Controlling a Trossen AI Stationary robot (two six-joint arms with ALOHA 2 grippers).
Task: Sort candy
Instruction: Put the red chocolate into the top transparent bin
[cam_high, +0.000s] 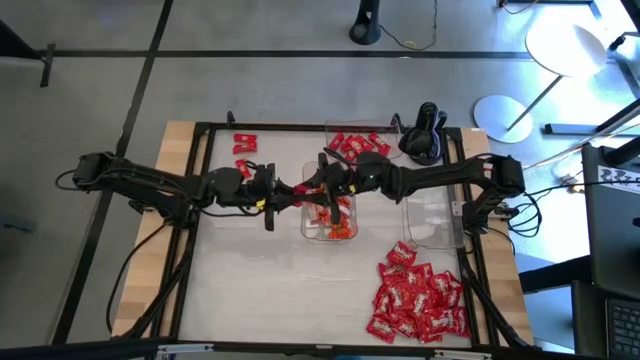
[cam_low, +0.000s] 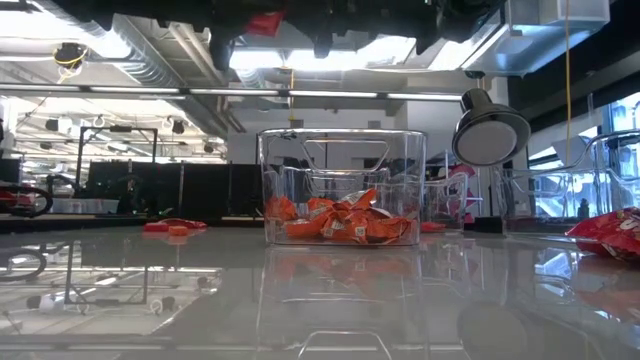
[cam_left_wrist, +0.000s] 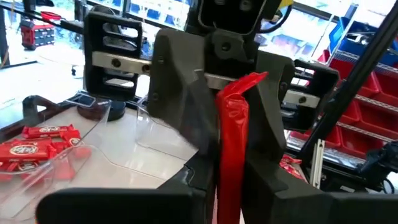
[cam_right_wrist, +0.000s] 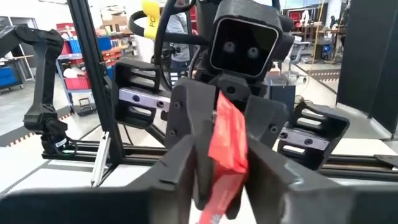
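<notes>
one red candy (cam_left_wrist: 233, 134) pinched upright between both grippers above a clear tray (cam_high: 312, 222) of orange candies (cam_low: 345, 222), left gripper (cam_high: 283, 194) clamped tight on it, right gripper (cam_high: 312, 188) narrowed around it too, red pile (cam_high: 418, 302) near table's (cam_high: 250, 290) front right corner

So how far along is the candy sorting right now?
Partly done. Orange candies lie in the middle tray, red ones in the far tray. In hand: one red candy pinched between the left gripper and right gripper. Left: the big red pile.
</notes>
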